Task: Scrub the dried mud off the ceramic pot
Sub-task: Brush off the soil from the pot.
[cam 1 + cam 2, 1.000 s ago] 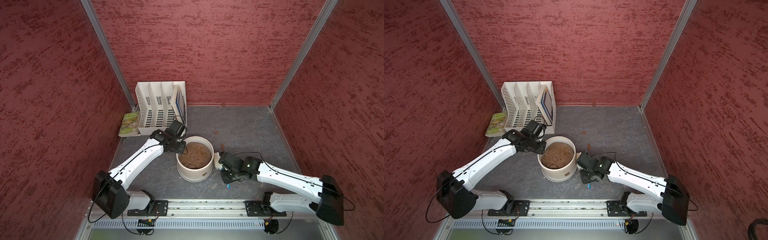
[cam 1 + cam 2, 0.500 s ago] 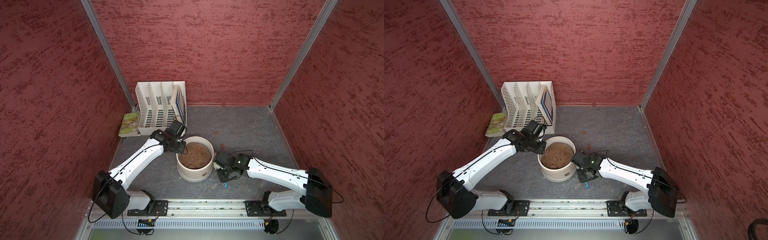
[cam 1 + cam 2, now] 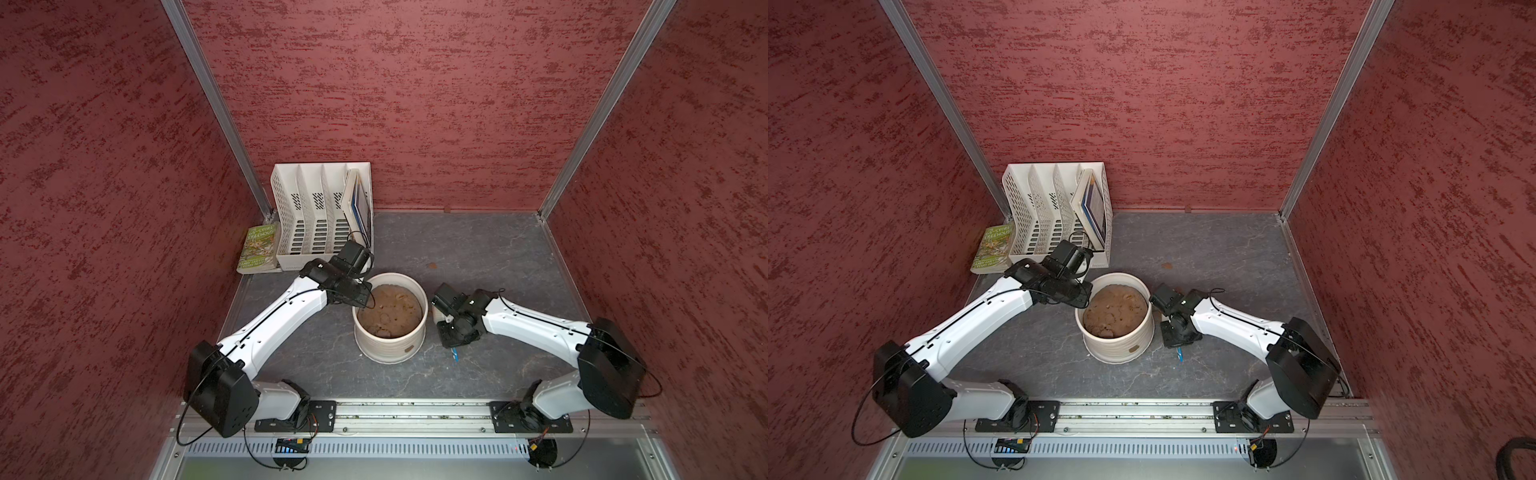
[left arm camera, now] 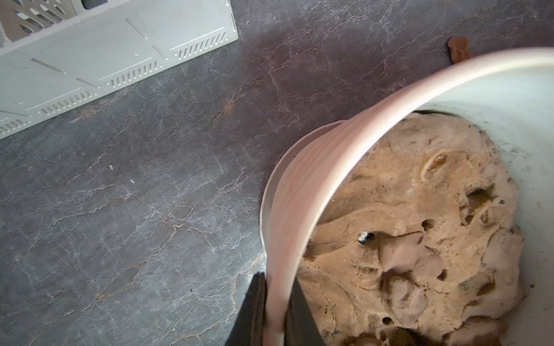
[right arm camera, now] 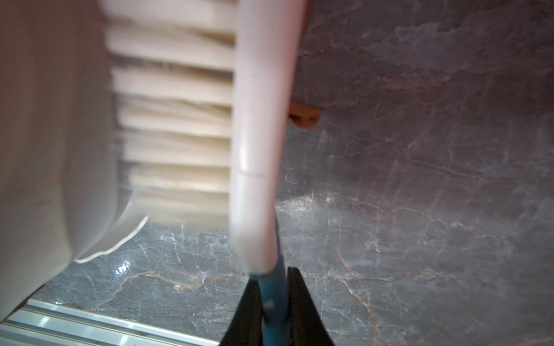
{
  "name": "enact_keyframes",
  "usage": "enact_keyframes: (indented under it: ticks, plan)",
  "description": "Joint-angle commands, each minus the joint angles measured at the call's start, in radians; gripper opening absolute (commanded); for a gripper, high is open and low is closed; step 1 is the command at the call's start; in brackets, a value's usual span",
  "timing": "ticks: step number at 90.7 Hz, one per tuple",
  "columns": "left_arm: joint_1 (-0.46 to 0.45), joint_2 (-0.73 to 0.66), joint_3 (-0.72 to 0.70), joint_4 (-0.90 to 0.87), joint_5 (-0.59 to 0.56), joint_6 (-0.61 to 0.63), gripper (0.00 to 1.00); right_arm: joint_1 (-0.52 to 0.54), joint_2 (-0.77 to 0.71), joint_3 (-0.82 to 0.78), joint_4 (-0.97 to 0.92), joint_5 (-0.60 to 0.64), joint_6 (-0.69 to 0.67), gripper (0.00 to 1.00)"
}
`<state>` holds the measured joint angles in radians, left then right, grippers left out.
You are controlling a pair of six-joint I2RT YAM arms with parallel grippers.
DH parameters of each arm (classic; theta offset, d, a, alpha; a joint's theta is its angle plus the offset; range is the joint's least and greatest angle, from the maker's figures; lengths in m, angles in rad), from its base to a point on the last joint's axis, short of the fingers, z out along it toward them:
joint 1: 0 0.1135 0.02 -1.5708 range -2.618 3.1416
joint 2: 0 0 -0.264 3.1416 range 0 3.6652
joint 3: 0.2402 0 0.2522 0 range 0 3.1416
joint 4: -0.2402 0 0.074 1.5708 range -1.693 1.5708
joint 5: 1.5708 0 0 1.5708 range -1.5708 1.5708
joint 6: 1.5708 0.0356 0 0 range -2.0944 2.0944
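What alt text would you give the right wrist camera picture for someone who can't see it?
A white scrubbing brush, held by its blue handle between the black fingers of the right gripper, presses its pale bristles against the side of a cream pot. Grey marbled tabletop fills the rest, and the picture is slightly blurred.

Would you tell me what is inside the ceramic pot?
A lumpy tan-brown soil mass fills the ceramic pot to below its rim; one finger of the left gripper dips inside the rim. The soil hides the pot's floor and lower wall.
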<state>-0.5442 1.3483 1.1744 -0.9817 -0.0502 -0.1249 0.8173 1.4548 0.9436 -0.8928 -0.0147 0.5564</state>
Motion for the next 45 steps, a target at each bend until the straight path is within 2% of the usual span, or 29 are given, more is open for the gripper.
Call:
enact_keyframes:
  ticks: [1, 28, 45]
  plan:
    - [-0.002, -0.035, 0.014, 0.047, 0.105, 0.024, 0.00, 0.017, -0.101, 0.011, -0.026, 0.019, -0.016, 0.00]
    - [0.014, -0.047, 0.001, 0.043, 0.077, 0.008, 0.00, 0.084, -0.231, -0.038, -0.086, 0.056, 0.057, 0.00]
    - [0.034, -0.054, -0.011, -0.008, -0.022, -0.098, 0.00, 0.085, -0.264, -0.046, -0.080, 0.077, 0.104, 0.00]
